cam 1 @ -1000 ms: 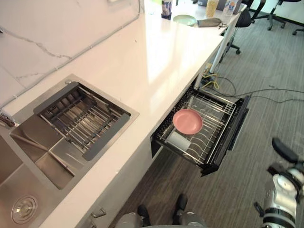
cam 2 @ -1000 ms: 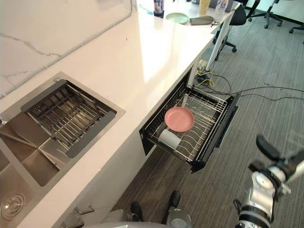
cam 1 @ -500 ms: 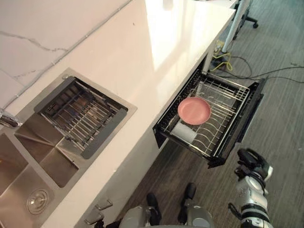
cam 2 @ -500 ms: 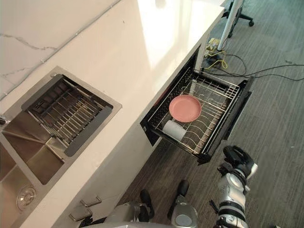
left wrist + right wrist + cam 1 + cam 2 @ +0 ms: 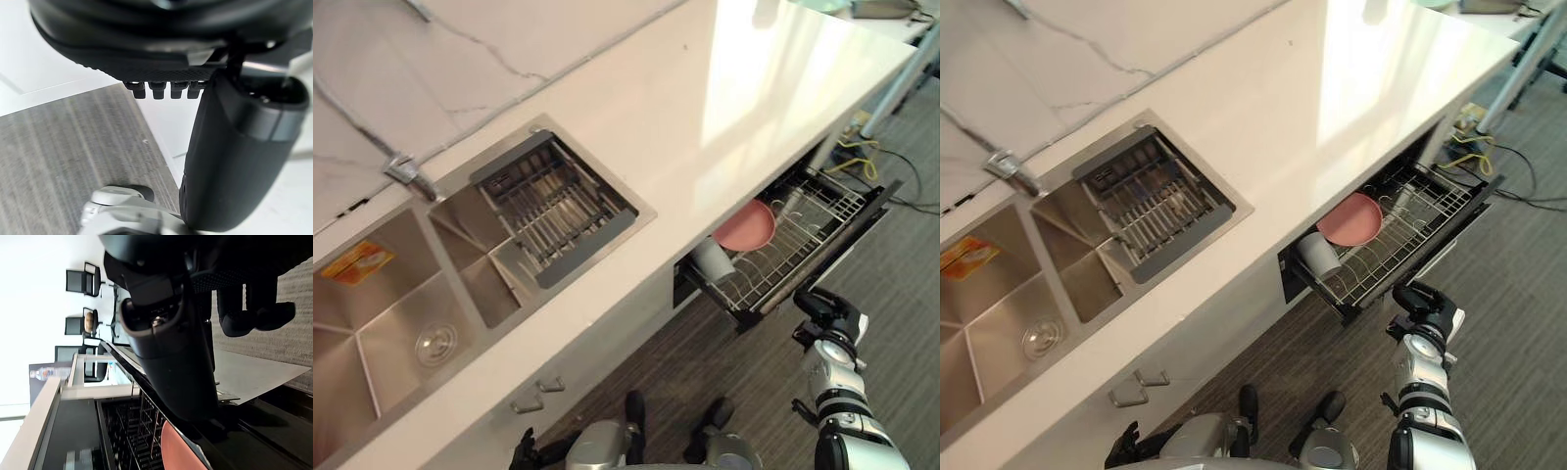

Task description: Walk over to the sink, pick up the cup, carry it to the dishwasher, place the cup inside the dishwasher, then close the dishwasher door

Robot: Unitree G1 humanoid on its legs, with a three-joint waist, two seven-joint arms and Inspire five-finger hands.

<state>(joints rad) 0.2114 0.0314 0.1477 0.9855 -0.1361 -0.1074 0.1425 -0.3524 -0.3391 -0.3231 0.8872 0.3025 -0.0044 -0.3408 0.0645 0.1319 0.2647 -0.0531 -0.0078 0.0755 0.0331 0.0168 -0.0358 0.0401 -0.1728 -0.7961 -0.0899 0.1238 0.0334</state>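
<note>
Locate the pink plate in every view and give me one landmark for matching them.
Left eye view: pink plate in the pulled-out dishwasher rack, right of centre.
Right eye view: pink plate in that rack, right of centre.
Right wrist view: its pink edge past the right hand, beside the rack wires.
Left wrist view: faces carpet past the left hand, away from the rack.
Shared landmark: the wire rack.
</note>
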